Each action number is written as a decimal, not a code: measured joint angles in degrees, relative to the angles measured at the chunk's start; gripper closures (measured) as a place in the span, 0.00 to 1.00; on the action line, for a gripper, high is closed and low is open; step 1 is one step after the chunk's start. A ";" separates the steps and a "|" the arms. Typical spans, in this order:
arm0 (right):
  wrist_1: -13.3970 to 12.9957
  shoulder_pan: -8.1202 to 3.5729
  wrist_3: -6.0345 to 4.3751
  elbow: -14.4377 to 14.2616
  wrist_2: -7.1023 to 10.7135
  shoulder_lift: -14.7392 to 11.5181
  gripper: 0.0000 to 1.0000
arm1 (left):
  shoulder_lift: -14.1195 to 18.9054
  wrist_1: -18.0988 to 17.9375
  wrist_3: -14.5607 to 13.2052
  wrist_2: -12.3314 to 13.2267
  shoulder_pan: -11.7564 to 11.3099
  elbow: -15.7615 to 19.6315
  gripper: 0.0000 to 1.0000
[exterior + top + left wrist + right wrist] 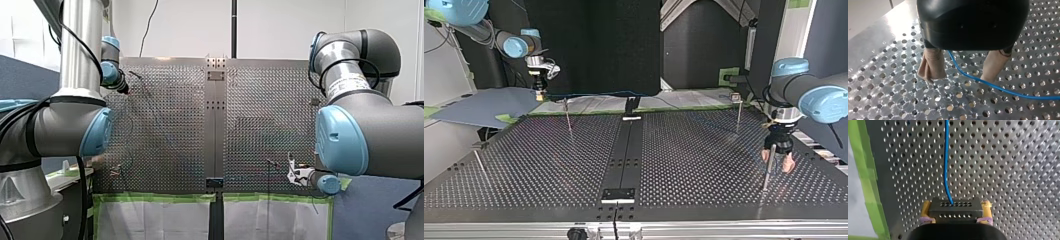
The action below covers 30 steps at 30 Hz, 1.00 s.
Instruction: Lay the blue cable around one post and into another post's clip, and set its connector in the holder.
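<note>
Blue cable point(946, 170) runs across the table point(885, 87), its connector point(955, 212) clamped in our right gripper point(956, 206), our left gripper point(960, 76) spread open astride it, so we judge all routing remains undone.

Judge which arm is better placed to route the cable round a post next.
Probably left: the left hand, open, straddles the cable beside a post; the right hand is shut on the connector.

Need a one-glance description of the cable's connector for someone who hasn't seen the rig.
In the right wrist view, take the perforated table and follow the blue cable to its end. There my right gripper clamps the connector between yellow pads. It is the only black block there, flat, with two rows of small holes.
</note>
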<state>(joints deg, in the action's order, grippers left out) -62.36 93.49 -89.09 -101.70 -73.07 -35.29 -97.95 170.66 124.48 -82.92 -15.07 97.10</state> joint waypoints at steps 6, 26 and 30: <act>-0.09 -0.26 0.01 0.01 3.20 0.04 1.00 | 0.00 0.26 -0.03 -0.35 0.26 -0.01 0.00; 0.45 -3.04 -0.17 -0.04 13.17 0.41 1.00 | 0.02 2.34 1.07 -1.36 0.74 -0.01 0.00; 0.47 -3.03 -0.08 -0.05 15.18 0.49 1.00 | 0.29 3.26 2.87 -1.41 0.96 0.01 0.00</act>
<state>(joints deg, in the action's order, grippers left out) -61.89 90.46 -89.17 -101.74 -57.88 -34.80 -97.66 173.92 127.35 -84.33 -14.11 97.11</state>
